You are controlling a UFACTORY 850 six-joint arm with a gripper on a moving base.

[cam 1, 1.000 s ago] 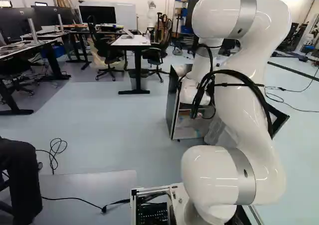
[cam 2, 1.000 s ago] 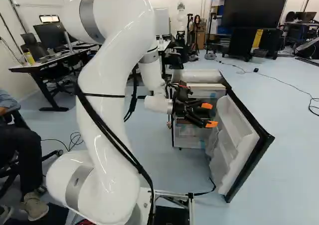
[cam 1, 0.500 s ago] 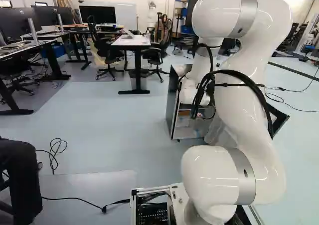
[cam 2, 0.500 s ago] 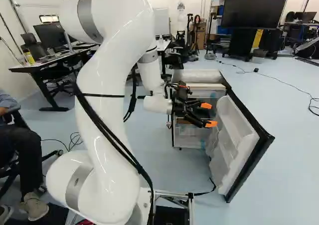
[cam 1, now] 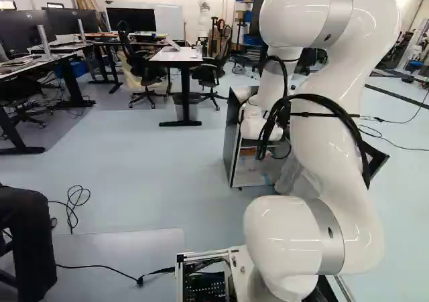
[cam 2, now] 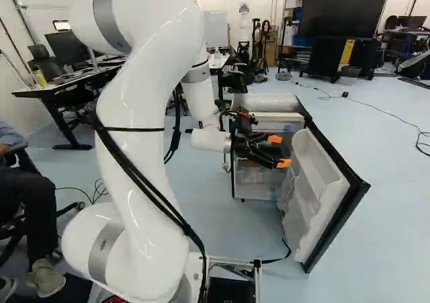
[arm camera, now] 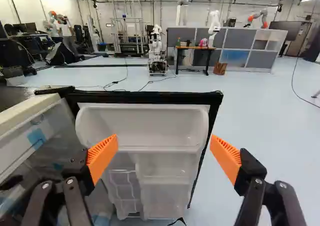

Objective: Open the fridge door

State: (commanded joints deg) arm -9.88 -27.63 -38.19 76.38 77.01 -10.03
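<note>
At the right of the right base view, the fridge door (cam 2: 321, 195) stands wide open, and we're looking at its white inner face, stacked with see-through bins (arm camera: 145, 128)! Beside it sits the fridge (cam 2: 269, 103), clear drawers (cam 2: 254, 175) within and blue patches (arm camera: 37, 137) on the clear plastic. Our gripper (cam 2: 279, 151) is released, orange pads (arm camera: 102, 158) spread well apart, the bins ahead between them; whether a fingertip brushes the door, we can't tell. Something reddish-brown (cam 2: 249, 163) shows inside the fridge, too small to name. Over in the left base view, our white arm (cam 1: 328, 121) hides the gripper and most of the door!
</note>
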